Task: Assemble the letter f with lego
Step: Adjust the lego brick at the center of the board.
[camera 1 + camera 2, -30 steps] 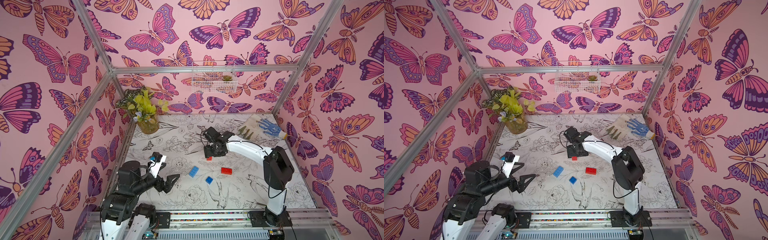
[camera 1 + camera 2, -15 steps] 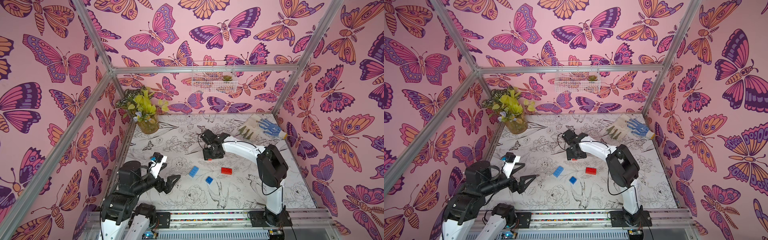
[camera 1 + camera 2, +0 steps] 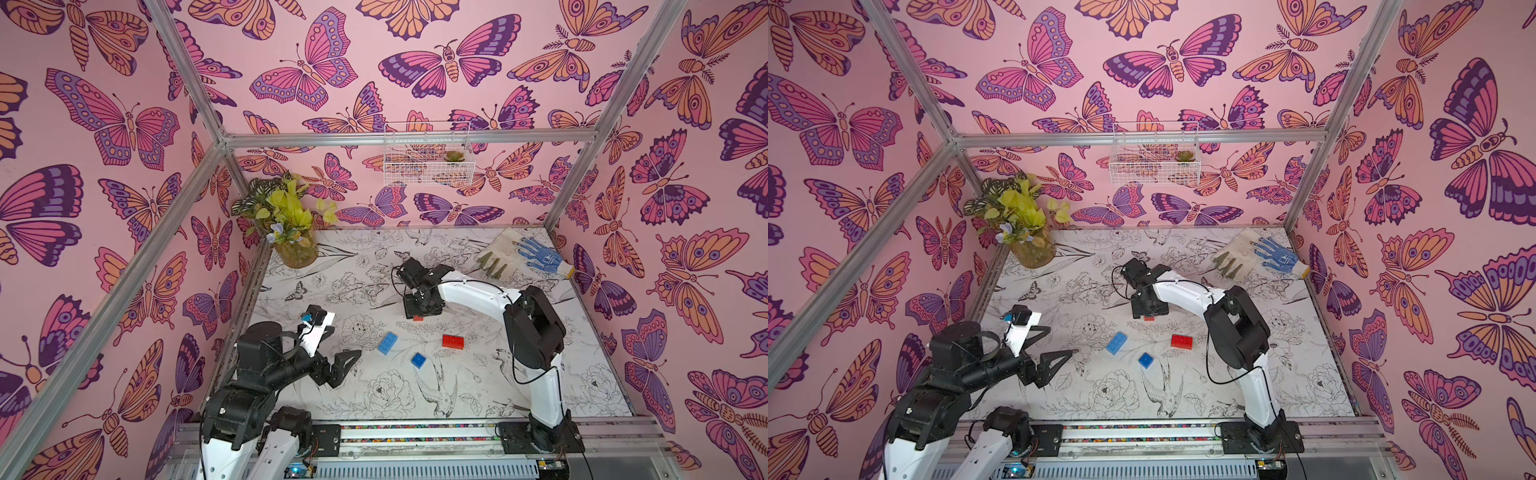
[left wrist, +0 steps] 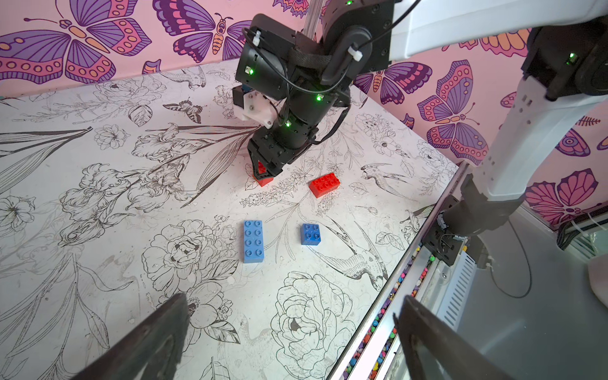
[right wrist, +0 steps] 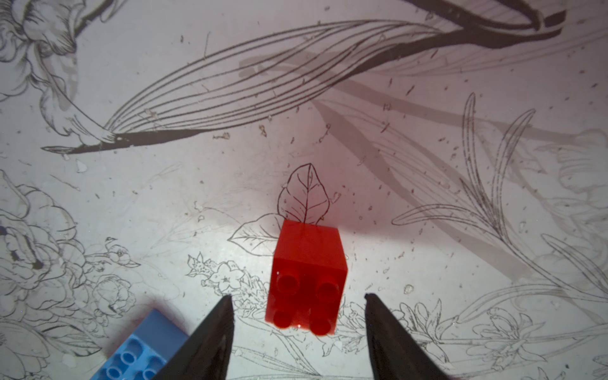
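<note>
The lego lies as loose bricks on the flower-print table. The short red brick (image 3: 418,318) (image 5: 307,276) sits studs-up between the jaws of my right gripper (image 3: 420,311) (image 5: 297,297), which points straight down. Its fingertips (image 5: 223,306) stand open with a gap on each side of the brick. The longer red brick (image 3: 453,341), the long blue brick (image 3: 387,343) (image 5: 138,352) and the short blue brick (image 3: 418,360) lie apart nearer the front. My left gripper (image 3: 347,368) (image 4: 295,297) hovers wide open and empty at the front left. No joined letter f shows.
A vase of plants (image 3: 295,249) stands in the far left corner. Work gloves (image 3: 523,253) lie at the far right. A wire basket (image 3: 428,153) hangs on the back wall. The metal rail (image 3: 415,432) with both arm bases runs along the front edge.
My right arm has folded in and brought its gripper down over the short red brick, with the jaws narrowing. The left arm and the other bricks have not moved.
</note>
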